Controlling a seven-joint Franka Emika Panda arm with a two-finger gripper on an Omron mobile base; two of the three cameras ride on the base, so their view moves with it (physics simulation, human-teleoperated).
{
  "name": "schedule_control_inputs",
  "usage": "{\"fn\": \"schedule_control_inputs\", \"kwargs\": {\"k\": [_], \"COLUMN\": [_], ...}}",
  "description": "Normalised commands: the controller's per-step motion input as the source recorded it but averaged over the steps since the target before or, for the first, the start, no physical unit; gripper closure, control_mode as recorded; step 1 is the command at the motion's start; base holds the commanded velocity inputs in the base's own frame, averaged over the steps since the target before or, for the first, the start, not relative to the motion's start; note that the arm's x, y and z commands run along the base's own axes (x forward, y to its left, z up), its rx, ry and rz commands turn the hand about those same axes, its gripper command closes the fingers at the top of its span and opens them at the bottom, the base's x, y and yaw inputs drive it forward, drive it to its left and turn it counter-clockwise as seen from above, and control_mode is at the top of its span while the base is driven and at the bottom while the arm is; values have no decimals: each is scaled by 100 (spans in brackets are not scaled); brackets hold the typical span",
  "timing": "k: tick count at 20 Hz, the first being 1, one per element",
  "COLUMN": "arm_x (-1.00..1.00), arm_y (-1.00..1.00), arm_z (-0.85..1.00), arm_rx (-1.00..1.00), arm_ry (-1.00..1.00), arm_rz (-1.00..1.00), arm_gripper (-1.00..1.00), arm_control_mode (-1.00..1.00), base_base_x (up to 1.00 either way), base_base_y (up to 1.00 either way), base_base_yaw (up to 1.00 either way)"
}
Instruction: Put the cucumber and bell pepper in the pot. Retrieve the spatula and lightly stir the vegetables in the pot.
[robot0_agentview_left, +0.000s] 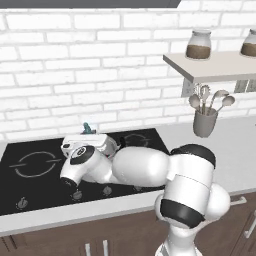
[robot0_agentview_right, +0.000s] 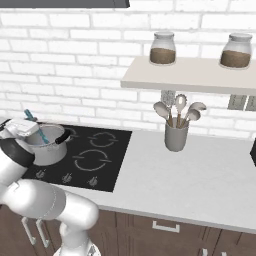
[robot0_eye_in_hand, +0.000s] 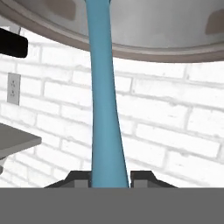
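The steel pot (robot0_agentview_right: 49, 150) with black side handles stands in the middle of the cooktop in the right base view. My gripper (robot0_agentview_right: 33, 127) hovers over its rim, shut on the light blue spatula (robot0_agentview_right: 42, 135), which slants down into the pot. In the hand view the spatula (robot0_eye_in_hand: 104, 109) runs from between my fingertips (robot0_eye_in_hand: 80, 177) up past the pot's rim (robot0_eye_in_hand: 175, 49); the gripper (robot0_eye_in_hand: 110, 178) is closed on its handle. From the left base view my hand (robot0_agentview_left: 88, 141) covers the pot, with the spatula's end (robot0_agentview_left: 88, 128) poking out above it. The cucumber and bell pepper are hidden.
A black cooktop (robot0_agentview_left: 35, 167) (robot0_agentview_right: 102, 157) has knobs along its front edge. A grey holder of metal spoons (robot0_agentview_left: 205, 122) (robot0_agentview_right: 176, 136) stands on the counter to the right. Above it a wall shelf (robot0_agentview_right: 190, 80) carries two jars. A brick wall is behind.
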Motion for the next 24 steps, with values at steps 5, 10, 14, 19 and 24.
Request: {"fn": "schedule_control_inputs", "kwargs": {"k": [5, 10, 14, 19, 24], "arm_x": [0, 0, -20, -26, -7], "arm_y": [33, 37, 26, 10, -7], "arm_z": [6, 0, 0, 0, -22], "arm_rx": [0, 0, 0, 0, 0], "arm_ry": [-16, 8, 7, 7, 2], "arm_rz": [0, 0, 0, 0, 0], "arm_gripper": [100, 100, 100, 100, 100], "arm_control_mode": [-100, -100, -100, -100, -100], "base_base_x": [0, 0, 0, 0, 0], "base_base_y": [0, 0, 0, 0, 0], "base_base_yaw": [0, 0, 0, 0, 0]}}
